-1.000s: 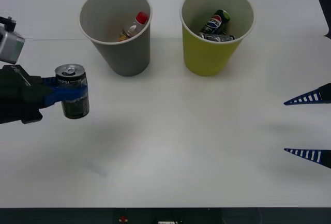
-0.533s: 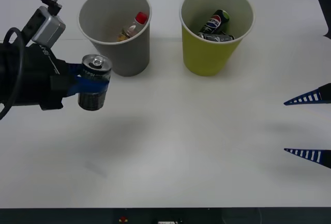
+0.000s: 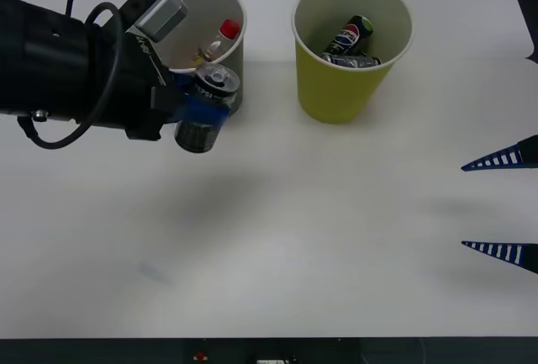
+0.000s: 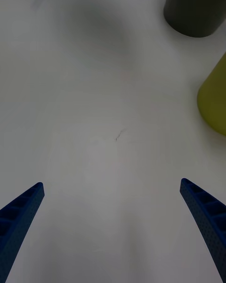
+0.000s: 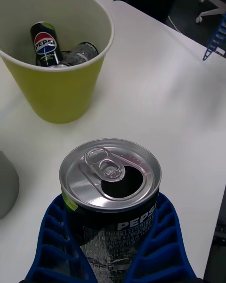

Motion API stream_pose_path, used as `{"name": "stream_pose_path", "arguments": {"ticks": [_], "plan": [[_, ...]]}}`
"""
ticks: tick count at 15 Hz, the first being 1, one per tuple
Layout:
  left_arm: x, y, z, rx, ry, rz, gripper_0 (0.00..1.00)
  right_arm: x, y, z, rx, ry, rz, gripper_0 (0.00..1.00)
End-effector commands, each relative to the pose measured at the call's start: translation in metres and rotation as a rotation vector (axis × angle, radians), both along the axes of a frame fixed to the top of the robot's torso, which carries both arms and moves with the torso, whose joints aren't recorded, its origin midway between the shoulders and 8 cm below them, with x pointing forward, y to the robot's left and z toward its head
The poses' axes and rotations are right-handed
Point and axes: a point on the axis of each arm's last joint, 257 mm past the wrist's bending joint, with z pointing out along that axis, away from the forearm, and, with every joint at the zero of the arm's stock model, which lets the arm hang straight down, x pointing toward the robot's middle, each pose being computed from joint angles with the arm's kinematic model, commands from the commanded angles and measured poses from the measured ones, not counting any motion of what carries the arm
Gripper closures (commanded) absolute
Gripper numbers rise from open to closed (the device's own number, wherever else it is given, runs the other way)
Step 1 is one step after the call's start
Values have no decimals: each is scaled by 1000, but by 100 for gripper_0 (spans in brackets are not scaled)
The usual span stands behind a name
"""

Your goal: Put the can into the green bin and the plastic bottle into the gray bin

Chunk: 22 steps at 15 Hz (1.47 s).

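Moving right, the left gripper (image 3: pixel 195 116) now carries the can (image 3: pixel 205 108) up beside the gray bin (image 3: pixel 225 99), squeezing it tight. Next comes the green bin (image 3: pixel 340 87). Right gripper (image 3: pixel 503 206) waits open.

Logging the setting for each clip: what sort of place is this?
Probably a lab or office test bench: a plain white table holding just a gray bin and a green bin for sorting, and a wheeled office chair base on the floor beyond the table.
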Motion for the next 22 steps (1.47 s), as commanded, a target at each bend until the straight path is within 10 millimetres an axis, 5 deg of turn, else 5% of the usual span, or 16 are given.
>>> {"name": "stream_pose_path", "arguments": {"ticks": [1, 8, 13, 18, 21, 22], "plan": [[24, -28, 14, -16, -30, 40, 100, 0, 0, 0, 0, 0, 0, 0], [100, -93, 58, -67, 5, 78, 100, 0, 0, 0, 0, 0, 0, 0], [151, -140, 65, -21, -44, 141, 100, 0, 0, 0, 0, 0, 0, 0], [177, -183, 66, -50, -14, 178, 100, 0, 0, 0, 0, 0, 0, 0], [182, -192, 62, -47, -9, 189, 100, 0, 0, 0, 0, 0, 0, 0], [182, -192, 61, -43, -10, 189, 82, 0, 0, 0, 0, 0, 0, 0]]}}
